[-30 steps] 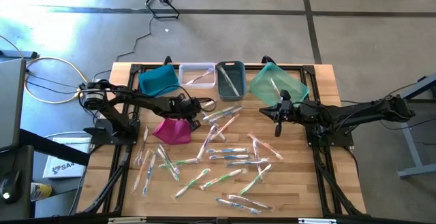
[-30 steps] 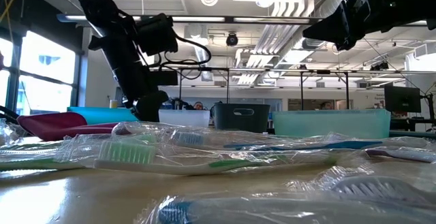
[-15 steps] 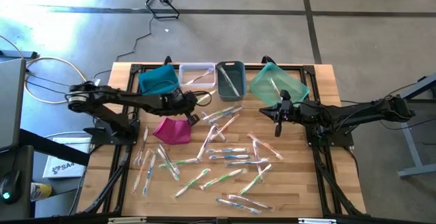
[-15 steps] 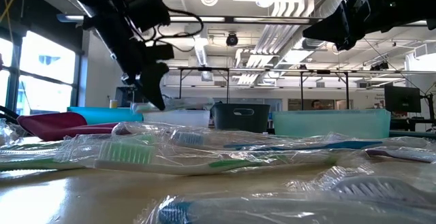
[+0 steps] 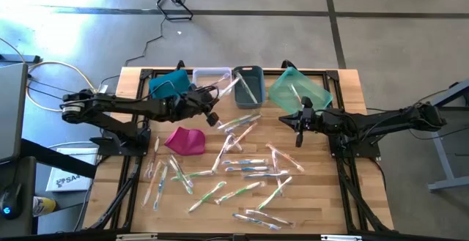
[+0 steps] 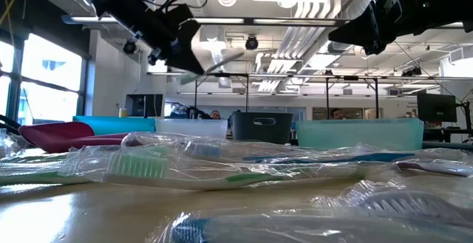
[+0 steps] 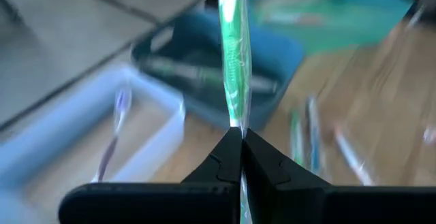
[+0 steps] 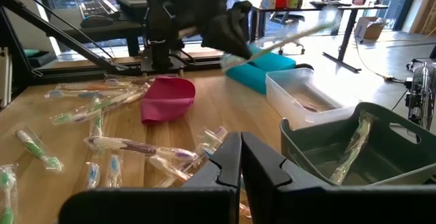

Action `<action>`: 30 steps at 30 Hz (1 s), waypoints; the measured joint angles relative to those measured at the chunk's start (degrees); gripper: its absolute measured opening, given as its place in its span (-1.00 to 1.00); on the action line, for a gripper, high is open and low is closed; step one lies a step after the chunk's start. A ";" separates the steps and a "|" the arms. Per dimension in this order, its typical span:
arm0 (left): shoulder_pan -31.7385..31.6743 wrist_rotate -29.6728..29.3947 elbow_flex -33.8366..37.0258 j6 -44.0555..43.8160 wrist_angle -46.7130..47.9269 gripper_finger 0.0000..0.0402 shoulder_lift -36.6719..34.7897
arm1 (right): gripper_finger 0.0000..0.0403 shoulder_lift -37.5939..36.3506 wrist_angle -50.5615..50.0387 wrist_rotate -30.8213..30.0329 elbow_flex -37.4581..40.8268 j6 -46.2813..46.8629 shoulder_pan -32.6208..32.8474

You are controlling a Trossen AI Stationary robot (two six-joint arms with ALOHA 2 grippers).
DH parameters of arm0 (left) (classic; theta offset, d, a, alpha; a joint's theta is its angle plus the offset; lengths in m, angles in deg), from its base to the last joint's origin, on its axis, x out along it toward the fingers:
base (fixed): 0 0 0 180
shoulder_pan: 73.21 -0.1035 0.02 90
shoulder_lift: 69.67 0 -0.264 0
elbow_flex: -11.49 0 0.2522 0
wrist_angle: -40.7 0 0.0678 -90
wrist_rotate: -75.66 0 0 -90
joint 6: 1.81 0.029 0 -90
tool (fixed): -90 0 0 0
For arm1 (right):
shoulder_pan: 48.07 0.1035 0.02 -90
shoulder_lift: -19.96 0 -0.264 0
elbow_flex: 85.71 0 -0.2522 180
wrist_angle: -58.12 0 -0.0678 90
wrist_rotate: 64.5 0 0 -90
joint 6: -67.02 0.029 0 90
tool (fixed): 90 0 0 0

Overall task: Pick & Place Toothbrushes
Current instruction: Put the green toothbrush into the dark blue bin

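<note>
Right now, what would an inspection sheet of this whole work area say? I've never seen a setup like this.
Surface: wooden table inside a dark frame.
Job's things: many wrapped toothbrushes strewn across the table; a few already lie in the bins.
Clutter: magenta pouch; a row of bins along the far edge: blue bin, clear bin, grey bin, teal bin.
Grippers: left gripper shut on green toothbrush, raised near the clear and grey bins; right gripper shut, empty, beside the teal bin.
Cables: pale cables looped on the floor beside the table.
Surroundings: grey floor, desks and windows beyond.
</note>
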 joint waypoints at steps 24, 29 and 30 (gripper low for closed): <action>-10.53 16.50 -0.06 -0.13 -19.21 -1.00 3.18 | -0.98 0.00 0.08 -0.04 -0.02 -0.39 0.00; -10.49 17.66 -1.42 -0.15 -22.08 -1.00 7.60 | -0.98 0.00 0.08 -0.04 -0.02 -0.44 -0.02; -10.49 17.66 -2.25 -0.15 -21.74 -1.00 8.66 | -0.98 0.00 0.08 -0.03 -0.02 -0.46 -0.02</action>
